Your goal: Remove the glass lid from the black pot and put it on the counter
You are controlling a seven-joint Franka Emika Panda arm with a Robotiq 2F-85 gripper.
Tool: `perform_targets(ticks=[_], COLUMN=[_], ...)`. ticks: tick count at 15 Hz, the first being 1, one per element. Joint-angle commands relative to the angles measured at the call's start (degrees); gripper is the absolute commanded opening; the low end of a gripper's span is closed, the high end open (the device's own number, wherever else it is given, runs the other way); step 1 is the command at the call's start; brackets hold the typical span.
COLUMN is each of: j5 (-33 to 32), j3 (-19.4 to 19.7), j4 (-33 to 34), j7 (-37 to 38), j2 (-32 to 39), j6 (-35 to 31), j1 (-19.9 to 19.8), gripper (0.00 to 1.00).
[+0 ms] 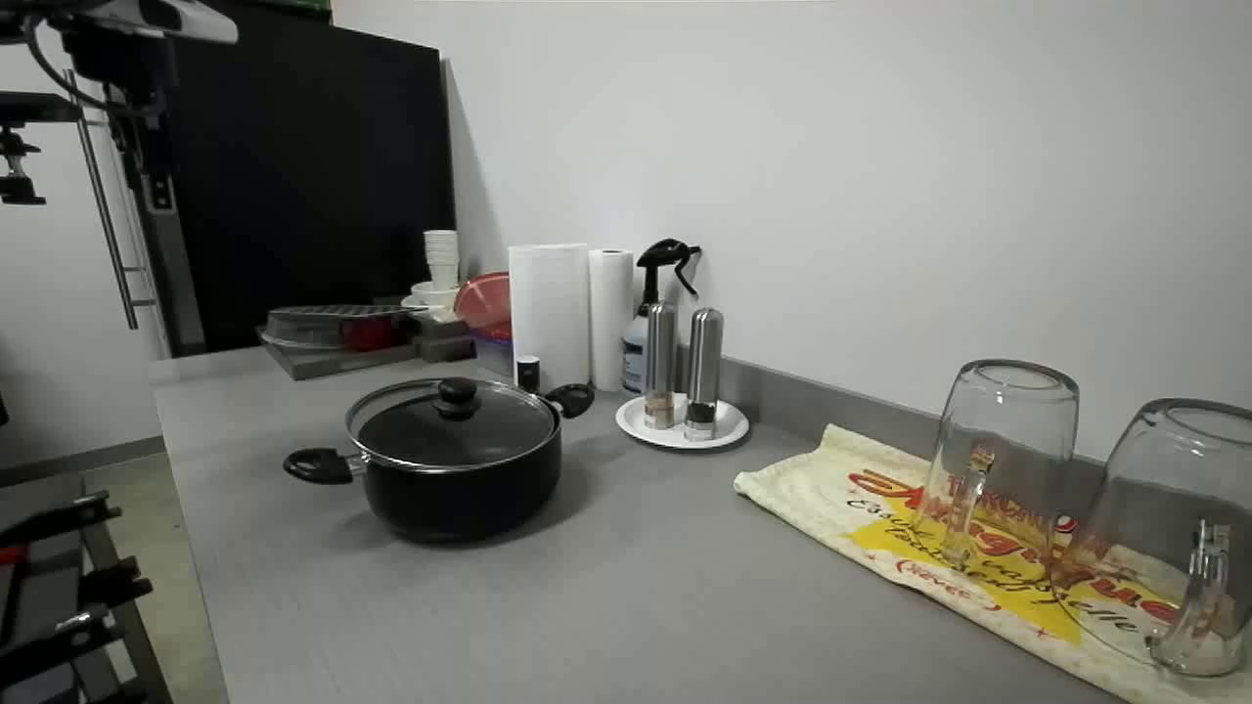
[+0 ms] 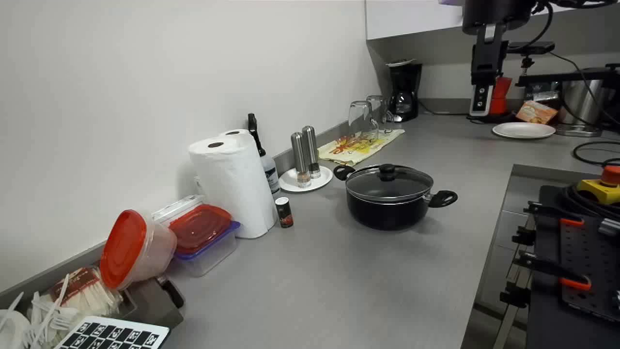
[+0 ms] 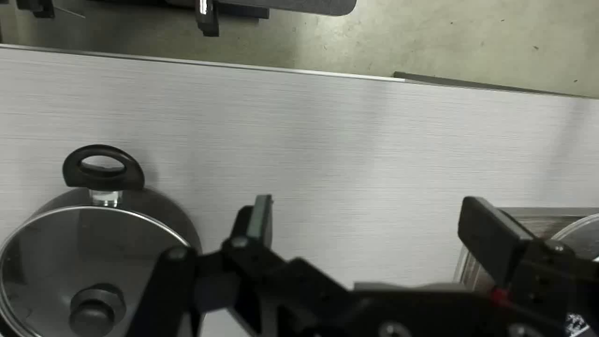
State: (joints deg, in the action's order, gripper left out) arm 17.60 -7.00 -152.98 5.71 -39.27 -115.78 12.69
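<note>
The glass lid [image 1: 396,430] with its black knob sits on the black pot [image 1: 465,504], covering it. Both also show in an exterior view, lid [image 2: 370,186] and pot [image 2: 387,213]. The pot stands on the grey counter [image 1: 636,606], near its middle. My gripper [image 3: 368,203] is open and empty, with a wide gap between its fingers over bare counter. In the wrist view the lid [image 3: 51,252] and the pot [image 3: 175,206] lie to the left of the fingers, partly cut off. In the exterior views the gripper [image 2: 481,99] is high above the counter, apart from the pot.
A white plate [image 1: 729,430] with two steel mills stands near the pot, by the wall. Paper towel rolls [image 1: 550,313] and a spray bottle [image 1: 636,347] stand behind. Upturned glass mugs [image 1: 1007,430] rest on a patterned cloth [image 1: 851,489]. Plastic containers [image 2: 208,254] line the wall.
</note>
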Motion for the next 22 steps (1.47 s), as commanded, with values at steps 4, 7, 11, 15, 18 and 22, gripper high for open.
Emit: perform_targets(ticks=[4,7,11,15,18,22], j5=[0.03,-0.71,-2.78,-10.00,-15.95,-19.71], j3=[-0.93,-1.39,-2.13,-2.52,-1.54,0.64], j4=[1.85,5.25,11.49,18.46,21.94,23.30], j7=[0.28,1.46,3.62,9.15,13.70,17.25], j2=[2.80,8.76,18.54,28.05,32.36,34.60], j6=[-3.14,-10.44,-20.89,-26.40,-25.95,-24.50], j1=[-1.33,-2.93,-5.37,-9.12,-11.14,-12.48], gripper=[1.00,1.00,1.00,1.00,1.00,1.00])
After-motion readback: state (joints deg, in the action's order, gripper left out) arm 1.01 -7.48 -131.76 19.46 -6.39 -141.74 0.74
